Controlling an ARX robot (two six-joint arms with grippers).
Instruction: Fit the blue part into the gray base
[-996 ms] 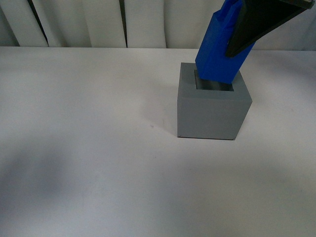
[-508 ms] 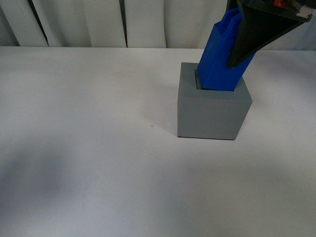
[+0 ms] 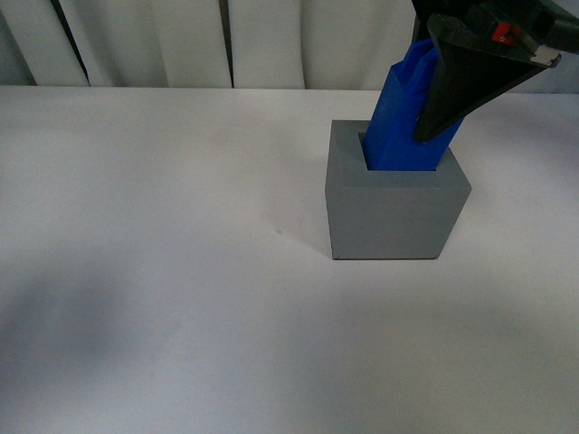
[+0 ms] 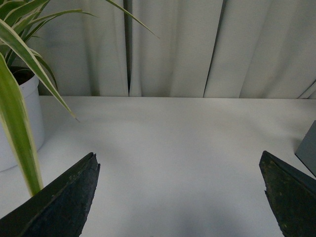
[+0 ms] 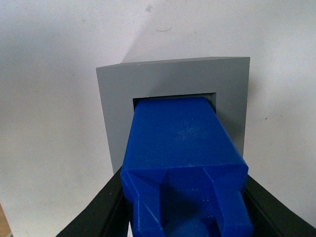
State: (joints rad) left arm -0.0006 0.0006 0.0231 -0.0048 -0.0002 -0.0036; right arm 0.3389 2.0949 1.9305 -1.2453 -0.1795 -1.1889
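Note:
The gray base [image 3: 398,217] stands on the white table right of centre. The blue part [image 3: 393,127] leans slightly to the right, with its lower end inside the base's square recess and its upper half sticking out. My right gripper [image 3: 418,127] is shut on the blue part's upper end, coming in from the upper right. In the right wrist view the blue part [image 5: 180,143] sits between the black fingers of the right gripper [image 5: 183,174] and fills most of the recess in the gray base [image 5: 116,108]. My left gripper [image 4: 177,160] is open over bare table, holding nothing.
White curtains [image 3: 262,41] hang behind the table's far edge. In the left wrist view a potted plant in a white pot [image 4: 19,123] stands to one side, and a corner of the gray base [image 4: 308,153] shows at the frame's edge.
The blue part has come down a little deeper into the recess, and still leans to the right. The gray base has shifted slightly toward the camera and to the right.

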